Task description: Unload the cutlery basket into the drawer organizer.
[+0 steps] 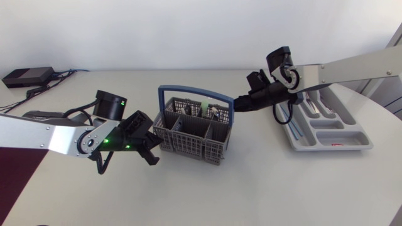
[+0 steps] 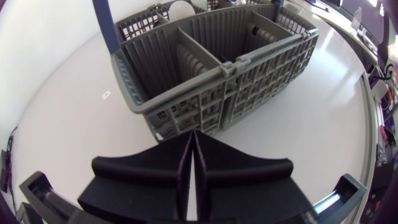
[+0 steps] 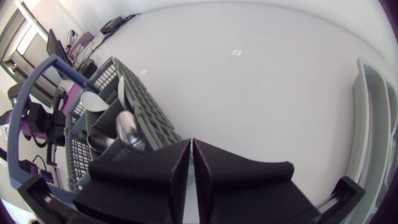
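Note:
The grey cutlery basket (image 1: 191,129) with a blue handle (image 1: 195,91) stands mid-table, with a few pieces upright in its far compartments. My left gripper (image 1: 151,154) is shut and empty, just off the basket's near left corner; in the left wrist view its fingertips (image 2: 191,134) sit close before the basket wall (image 2: 217,81). My right gripper (image 1: 235,103) hangs at the basket's far right edge, shut with nothing between its fingers (image 3: 191,142). Spoons (image 3: 127,127) stand in the basket (image 3: 93,118) beside it. The grey drawer organizer (image 1: 326,125) lies at the right, with some cutlery (image 1: 317,107) in it.
A black box (image 1: 26,76) with cables lies at the table's back left. The table's curved edge runs close past the organizer on the right. A small sticker (image 2: 106,94) marks the tabletop beside the basket.

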You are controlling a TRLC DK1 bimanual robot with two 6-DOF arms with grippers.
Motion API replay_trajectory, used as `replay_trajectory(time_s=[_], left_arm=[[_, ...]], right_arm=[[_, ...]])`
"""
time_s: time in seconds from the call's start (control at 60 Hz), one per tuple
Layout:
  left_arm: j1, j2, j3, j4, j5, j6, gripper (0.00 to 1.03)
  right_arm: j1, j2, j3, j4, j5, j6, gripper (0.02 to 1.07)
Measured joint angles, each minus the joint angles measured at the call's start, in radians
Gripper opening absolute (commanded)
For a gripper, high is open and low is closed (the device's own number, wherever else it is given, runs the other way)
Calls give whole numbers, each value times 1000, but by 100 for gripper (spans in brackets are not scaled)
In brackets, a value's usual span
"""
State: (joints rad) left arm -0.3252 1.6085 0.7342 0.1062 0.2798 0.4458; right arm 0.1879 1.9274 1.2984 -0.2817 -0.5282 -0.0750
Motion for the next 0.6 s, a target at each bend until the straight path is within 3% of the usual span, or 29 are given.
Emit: replay_trajectory(time_s=[0.6], left_arm=[[39,164,163,43,-8,0,4]], right_arm=[[59,-208,-235,-1,-41,-7,13]])
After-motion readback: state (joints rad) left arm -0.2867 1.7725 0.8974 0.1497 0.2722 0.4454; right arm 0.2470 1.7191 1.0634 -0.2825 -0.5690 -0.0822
